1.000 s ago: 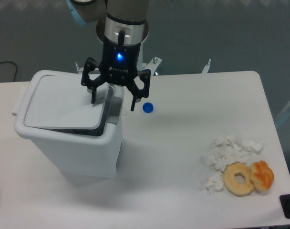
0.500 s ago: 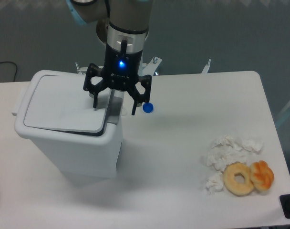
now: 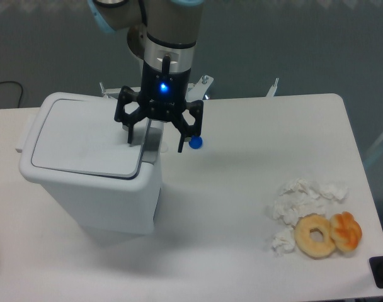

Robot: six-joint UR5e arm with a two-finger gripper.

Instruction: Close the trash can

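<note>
The big white plastic trash can (image 3: 91,189) with rounded corners stands on the left part of the white table (image 3: 242,189), its flat lid (image 3: 84,141) lying almost flush in the rim, with a thin dark gap along its near right edge. Over the can's right edge, by the grey latch tab (image 3: 152,143), hangs the black two-finger gripper (image 3: 156,139), fingers spread apart and holding nothing. A small blue cap (image 3: 195,143) lies just beside it. Far right sit crumpled white tissues (image 3: 302,198), a plain ring doughnut (image 3: 315,236) and an orange pastry (image 3: 346,231).
</note>
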